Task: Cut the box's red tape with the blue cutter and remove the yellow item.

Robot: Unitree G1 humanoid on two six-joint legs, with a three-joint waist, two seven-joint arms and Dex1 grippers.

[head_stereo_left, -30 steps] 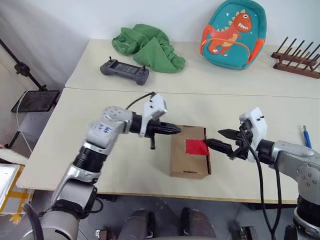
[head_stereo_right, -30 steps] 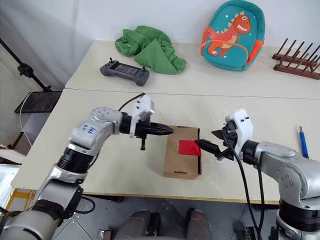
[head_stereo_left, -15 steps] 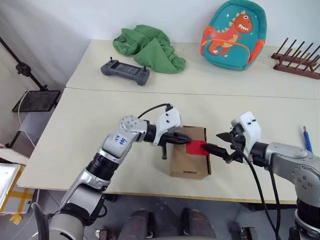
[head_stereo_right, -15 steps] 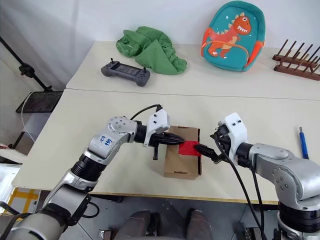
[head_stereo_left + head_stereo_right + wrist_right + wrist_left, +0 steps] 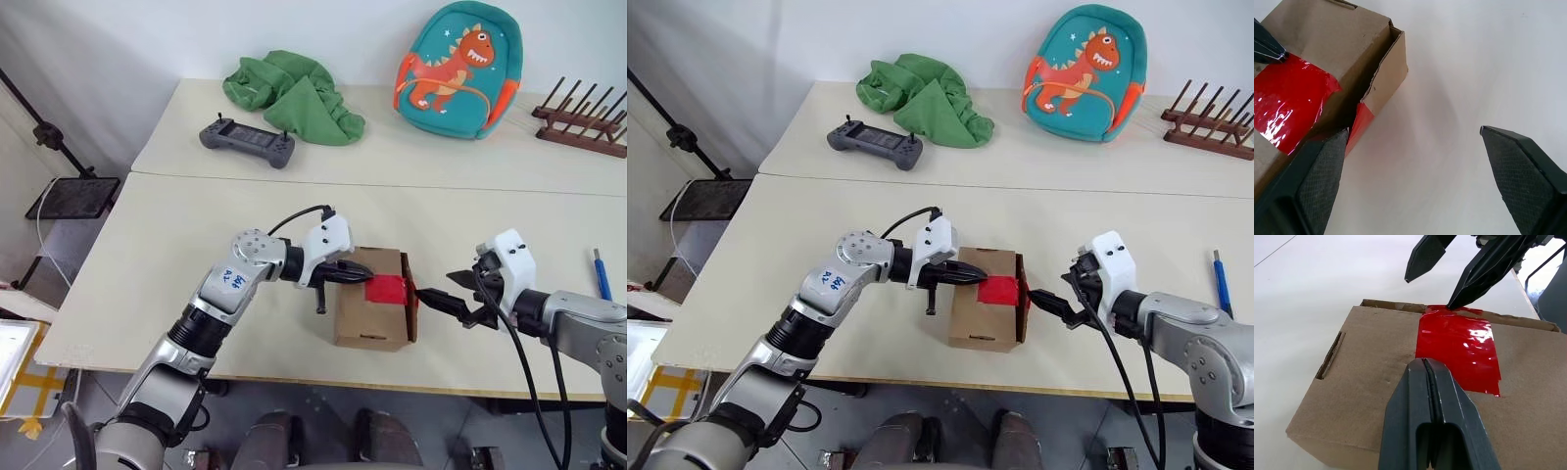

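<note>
The box (image 5: 373, 311) is seen lying on the near tabletop (image 5: 196, 245), close to its front edge, between the two arms. Its top is crossed by the red tape (image 5: 387, 289), which is folded over the right-hand edge of the carton; there a side flap is seen standing slightly ajar, with a torn red end hanging at the gap. Nothing of the box's contents can be made out through that gap.

The left end effector (image 5: 1425, 363) is clenched, its two black fingers pressed together with nothing between them, and its tip is laid on the box top at the left edge of the tape. The right end effector (image 5: 438, 296) is held released, fingers spread wide, just beside the box's right side; one fingertip (image 5: 1322, 161) is seen at the torn tape by the open flap, though contact cannot be told.

The blue cutter (image 5: 597, 267) is left lying at the far right of the tabletop, well apart from the box.

On the rear tabletop a green cloth heap (image 5: 294, 93), a grey game controller (image 5: 246, 145), a dinosaur backpack (image 5: 457, 67) and a wooden rack (image 5: 582, 117) are placed.
</note>
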